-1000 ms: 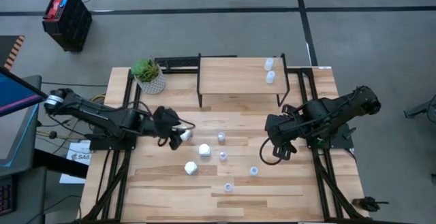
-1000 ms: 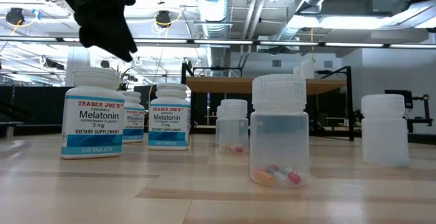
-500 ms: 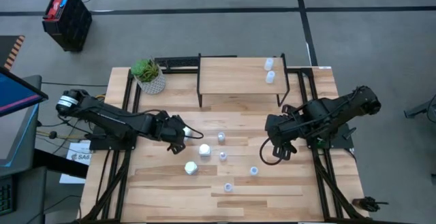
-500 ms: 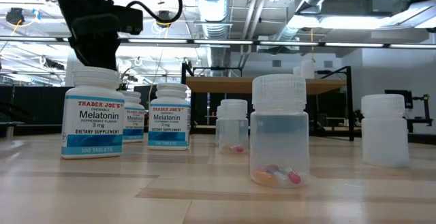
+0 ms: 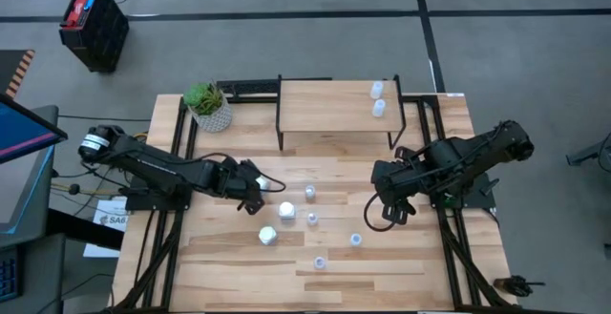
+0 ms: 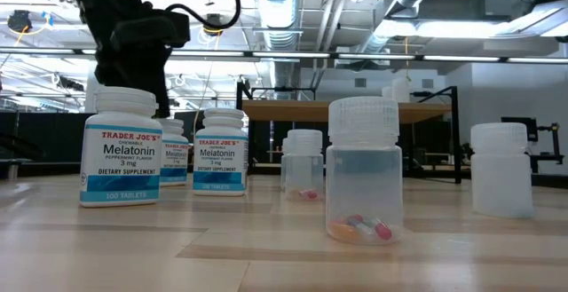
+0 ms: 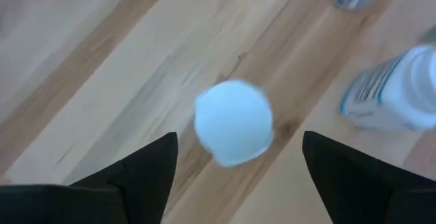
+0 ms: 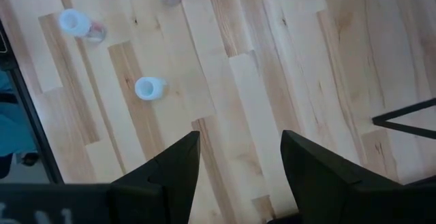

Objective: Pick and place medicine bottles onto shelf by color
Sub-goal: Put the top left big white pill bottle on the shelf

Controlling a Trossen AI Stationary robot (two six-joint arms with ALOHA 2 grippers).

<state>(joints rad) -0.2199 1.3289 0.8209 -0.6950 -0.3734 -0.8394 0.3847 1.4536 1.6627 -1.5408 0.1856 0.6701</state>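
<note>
The left tool (image 5: 254, 186) hangs over the left-middle of the desk (image 5: 430, 257), directly above a white bottle (image 7: 234, 122) that stands upright. Its fingers (image 7: 139, 169) are spread wide, one on each side of the bottle's cap and well clear of it, holding nothing. To do this pick well, I judge the tool should drop straight down with the cap kept midway between the fingers, close on the body below the cap and not on the cap's edge, and keep away from the second white bottle (image 7: 395, 91) just beside it, which could be knocked over. In the low view the left arm stands behind the nearest labelled bottle (image 6: 122, 147).

Right of that, a third white bottle (image 5: 267, 236) and several small clear bottles (image 5: 311, 193) are scattered across the middle of the desk. The shelf (image 5: 334, 106) stands at the far edge with two clear bottles (image 5: 378, 98) already at its right end, so the white one probably belongs at the other end.

The right tool (image 5: 398, 209) waits over the right side of the desk, open and empty, with clear bottles (image 8: 148, 88) ahead of it.
</note>
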